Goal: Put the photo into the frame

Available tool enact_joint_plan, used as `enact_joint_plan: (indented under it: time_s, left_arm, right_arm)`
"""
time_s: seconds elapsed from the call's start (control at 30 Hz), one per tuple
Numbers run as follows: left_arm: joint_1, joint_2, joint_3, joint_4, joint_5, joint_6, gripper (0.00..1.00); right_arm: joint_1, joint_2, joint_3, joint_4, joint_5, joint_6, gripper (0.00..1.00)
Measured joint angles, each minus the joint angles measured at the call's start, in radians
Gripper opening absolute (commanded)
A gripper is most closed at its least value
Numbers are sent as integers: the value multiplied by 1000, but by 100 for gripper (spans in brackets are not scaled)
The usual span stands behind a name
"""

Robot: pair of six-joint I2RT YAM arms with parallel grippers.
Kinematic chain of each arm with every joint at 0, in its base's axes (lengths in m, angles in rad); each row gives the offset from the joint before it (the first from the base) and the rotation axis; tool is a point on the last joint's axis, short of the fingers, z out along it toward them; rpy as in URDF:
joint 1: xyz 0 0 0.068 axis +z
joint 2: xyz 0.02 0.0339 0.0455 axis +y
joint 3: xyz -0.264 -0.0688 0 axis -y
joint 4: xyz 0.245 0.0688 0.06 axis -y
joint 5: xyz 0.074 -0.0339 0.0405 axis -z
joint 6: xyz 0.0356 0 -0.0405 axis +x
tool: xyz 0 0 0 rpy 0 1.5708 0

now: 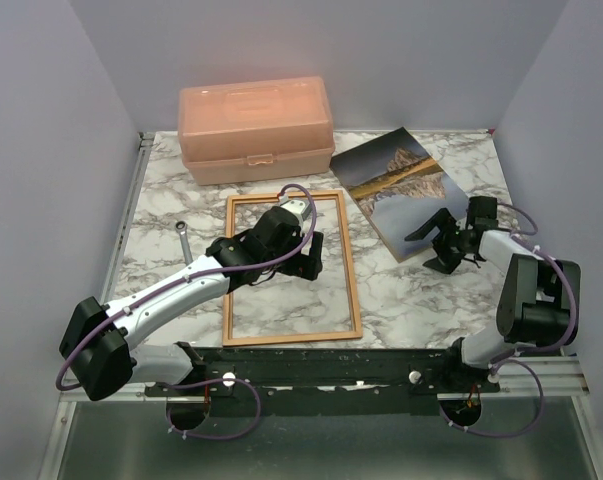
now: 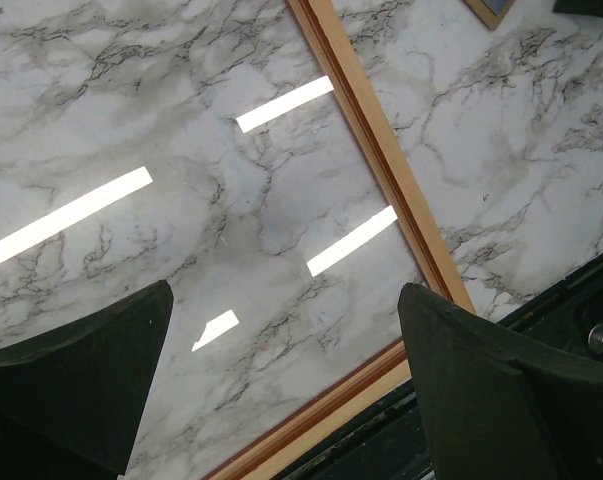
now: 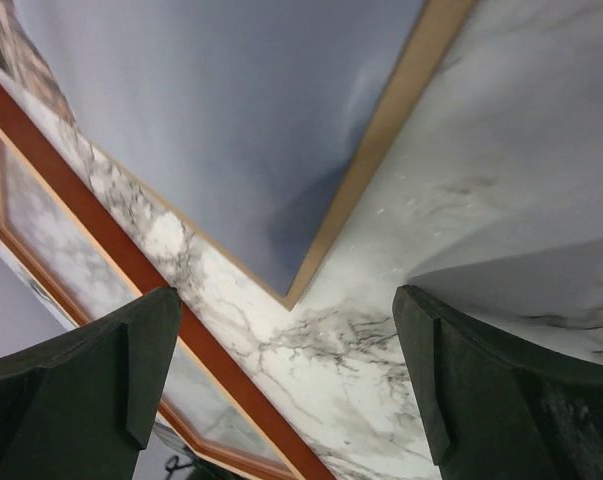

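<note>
The frame (image 1: pixel 350 270), thin and wooden, lies flat in the middle of the marble table. My left gripper (image 1: pixel 309 258) hovers open over its inside, near the right rail. In the left wrist view the open gripper (image 2: pixel 286 330) looks down at the frame's near corner (image 2: pixel 381 150), where glossy glare shows inside the rails. The photo (image 1: pixel 401 185) lies picture side up at the back right. My right gripper (image 1: pixel 433 247) stands open just off its near corner. The right wrist view shows the photo's blue-grey corner (image 3: pixel 231 120) with a thin tan edge, the frame's reddish rail (image 3: pixel 101 240), and empty open jaws (image 3: pixel 286 370).
A peach plastic box (image 1: pixel 254 128) stands shut at the back, behind the frame. A small metal wrench (image 1: pixel 185 240) lies left of the frame beside my left arm. A black mounting rail (image 1: pixel 331 365) runs along the near edge. Grey walls close in the sides.
</note>
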State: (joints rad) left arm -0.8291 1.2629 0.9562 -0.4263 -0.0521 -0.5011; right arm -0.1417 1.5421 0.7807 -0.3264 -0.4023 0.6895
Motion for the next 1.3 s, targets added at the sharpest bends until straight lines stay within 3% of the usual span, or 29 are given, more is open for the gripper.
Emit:
enact_joint_plan:
  time_s: [0.17, 0.47, 0.73, 1.1, 1.3]
  left_arm:
    - [0, 0, 0, 0, 0, 0, 98]
    - [0, 0, 0, -1, 0, 1, 98]
    - [0, 0, 0, -2, -1, 1, 98]
    - [0, 11, -2, 3, 0, 0, 98]
    - [0, 11, -4, 4, 0, 1, 98]
  right_arm:
    - [-80, 21, -4, 52, -20, 26, 93]
    - [-91, 126, 8, 226, -172, 127, 92]
    - [-82, 77, -83, 365, -228, 154, 92]
    - [86, 63, 13, 291, -178, 53, 93]
    - [84, 18, 127, 149, -45, -17, 96]
